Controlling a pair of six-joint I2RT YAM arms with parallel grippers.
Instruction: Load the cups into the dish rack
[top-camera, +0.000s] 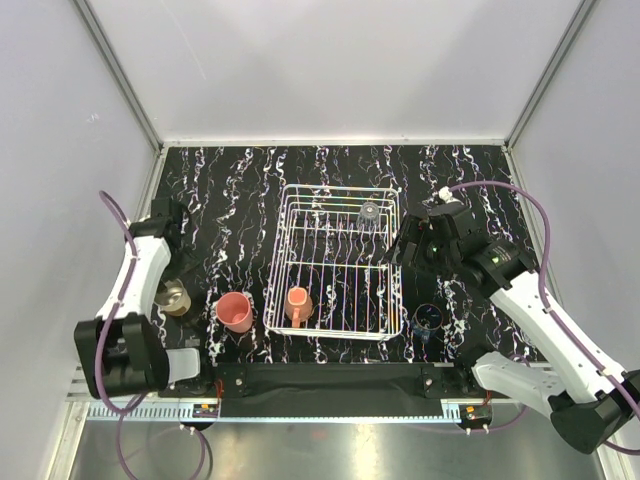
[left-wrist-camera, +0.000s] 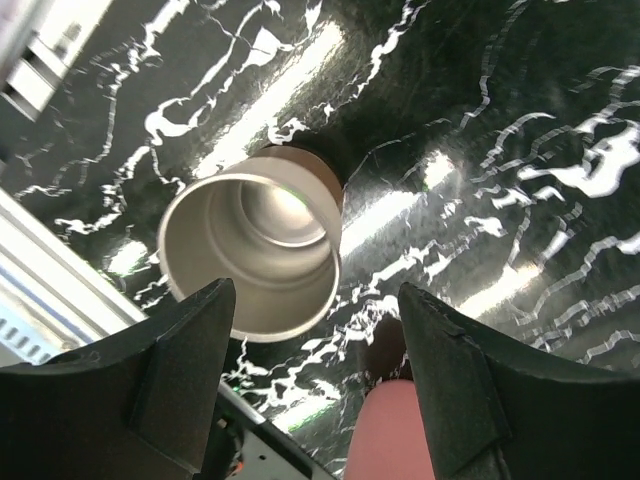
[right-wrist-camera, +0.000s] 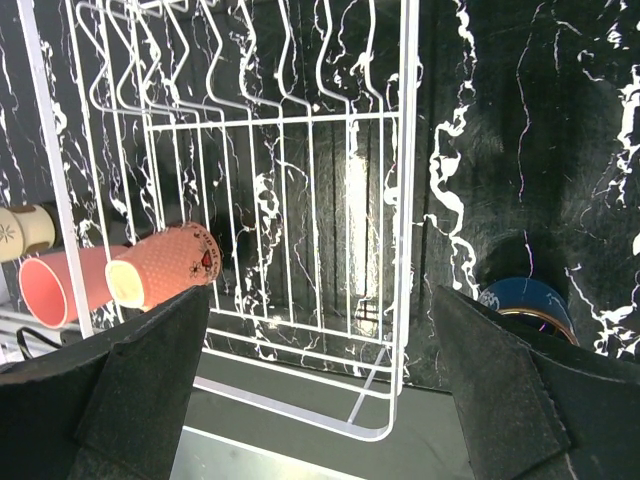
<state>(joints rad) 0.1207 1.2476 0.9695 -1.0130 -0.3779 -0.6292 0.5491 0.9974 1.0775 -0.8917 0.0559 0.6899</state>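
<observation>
a white wire dish rack (top-camera: 335, 262) sits in the middle of a black table (top-camera: 230, 190) veined with white. two cups are inside it. an orange mug (top-camera: 298, 303) stands in the near left corner, and the right wrist view shows it upside down. a clear glass (top-camera: 370, 212) rests in the far right part of the rack.

three more cups are on the table outside the rack. a pink tumbler (top-camera: 234, 311) stands just left of the rack's near left corner, mouth up. a cream cup (top-camera: 173, 297) stands further left, mouth up, near the table's left edge. a dark blue cup (top-camera: 428, 318) sits just beside the rack's near right corner.

the left gripper (top-camera: 183, 272) hangs over the cream cup. in the left wrist view (left-wrist-camera: 312, 300) its two dark fingers are spread apart and hold nothing. the cream cup (left-wrist-camera: 250, 255) shows between and beyond them, its pale inside facing the camera. a bit of the pink tumbler (left-wrist-camera: 385, 440) shows at the bottom edge.

the right gripper (top-camera: 398, 252) is above the rack's right side. in the right wrist view (right-wrist-camera: 320, 300) its fingers are spread wide and empty. it looks down on the rack's bars (right-wrist-camera: 300, 200), with the dark blue cup (right-wrist-camera: 530, 298) to the right, outside the wire. the pink tumbler (right-wrist-camera: 65, 285) and cream cup (right-wrist-camera: 25, 230) lie beyond the rack's left side.
</observation>
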